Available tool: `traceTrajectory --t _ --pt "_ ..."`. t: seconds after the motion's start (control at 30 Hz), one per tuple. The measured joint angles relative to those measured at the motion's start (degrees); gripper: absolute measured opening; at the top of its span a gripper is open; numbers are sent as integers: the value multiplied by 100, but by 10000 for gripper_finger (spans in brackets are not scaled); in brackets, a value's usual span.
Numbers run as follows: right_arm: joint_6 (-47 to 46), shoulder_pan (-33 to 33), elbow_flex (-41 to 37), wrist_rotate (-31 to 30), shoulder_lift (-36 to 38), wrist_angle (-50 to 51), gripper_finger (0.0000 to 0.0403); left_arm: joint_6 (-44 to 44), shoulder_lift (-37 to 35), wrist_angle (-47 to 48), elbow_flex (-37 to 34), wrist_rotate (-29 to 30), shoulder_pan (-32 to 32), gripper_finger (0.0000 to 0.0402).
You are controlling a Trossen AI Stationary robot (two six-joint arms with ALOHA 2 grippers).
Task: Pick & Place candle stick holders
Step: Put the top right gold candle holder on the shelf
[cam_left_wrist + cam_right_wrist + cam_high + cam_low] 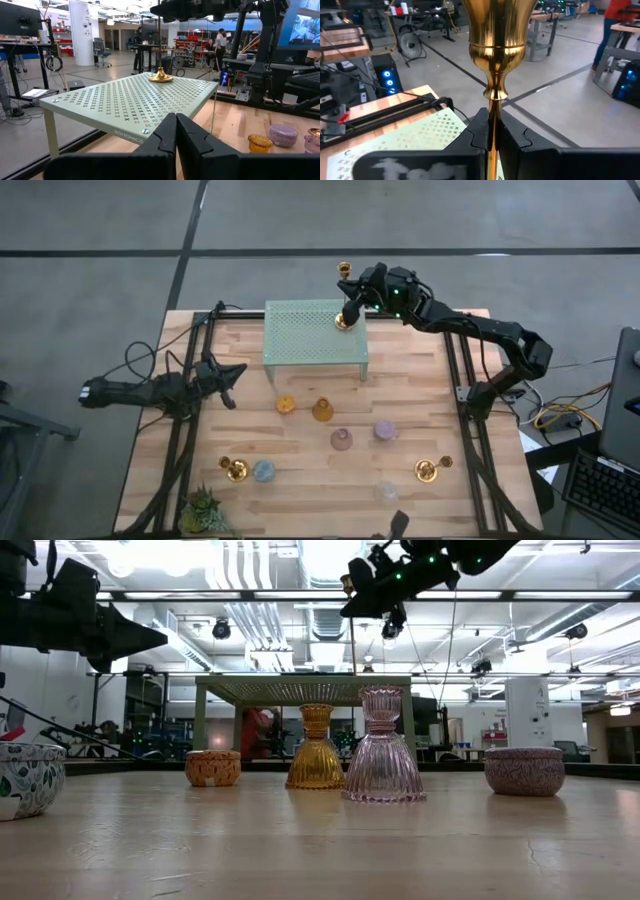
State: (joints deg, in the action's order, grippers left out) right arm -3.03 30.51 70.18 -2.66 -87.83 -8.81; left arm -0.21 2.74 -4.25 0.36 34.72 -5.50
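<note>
A tall, slender gold candlestick [344, 292] stands on the far right corner of the mint-green perforated stand [310, 338]. Its cup [496, 25] is on top and its round base [160, 76] rests on the stand's top. My right gripper [351, 307] is shut on its stem. My left gripper [228, 380] is shut and empty over the table's left side, left of the stand. On the table in front of the stand are squat orange [286, 404], amber [322, 411], pink [342, 440] and purple [386, 430] holders. My right gripper pinches the candlestick's thin stem [492, 107] between its two fingers, below the cup and its knob. The fingers come from the table's far right, slanting down, and lie across the stem. The candlestick stands upright with its base [344, 321] on the stand.
Near the front edge are a gold candlestick [236, 470] beside a blue holder [264, 471], another gold one [432, 470], a clear glass one [386, 491] and a spiky green plant [203, 508]. Black rails [455, 380] run along the table's sides.
</note>
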Motion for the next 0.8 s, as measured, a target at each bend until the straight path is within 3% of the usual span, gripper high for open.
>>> traceTrajectory --t 0.8 --pt "20 403 106 204 -155 -104 13 0 -1 0 -1 1 -1 10"
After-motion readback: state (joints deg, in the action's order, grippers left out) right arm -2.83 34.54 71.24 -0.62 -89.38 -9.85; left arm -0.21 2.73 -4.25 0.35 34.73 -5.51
